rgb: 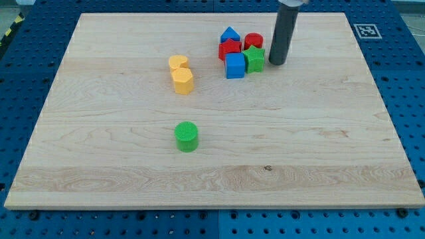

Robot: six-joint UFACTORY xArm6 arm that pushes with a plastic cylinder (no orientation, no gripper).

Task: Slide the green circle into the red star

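Wooden board [99, 166] on blue pegboard held everything. My tip [276, 63], a bare rod grasping nothing, stood beside the green star [254, 58]. Green circle [186, 136] lay well apart toward the view's bottom; best approach was circling below-left of it, then pushing up-right toward the red star [229, 48].

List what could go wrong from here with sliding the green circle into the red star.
1. My tip sits at the green star, far from the green circle; leaving could nudge that star.
2. The red star is hemmed in by the blue cube, so the circle may strike the cube first.
3. The yellow blocks lie near the path.
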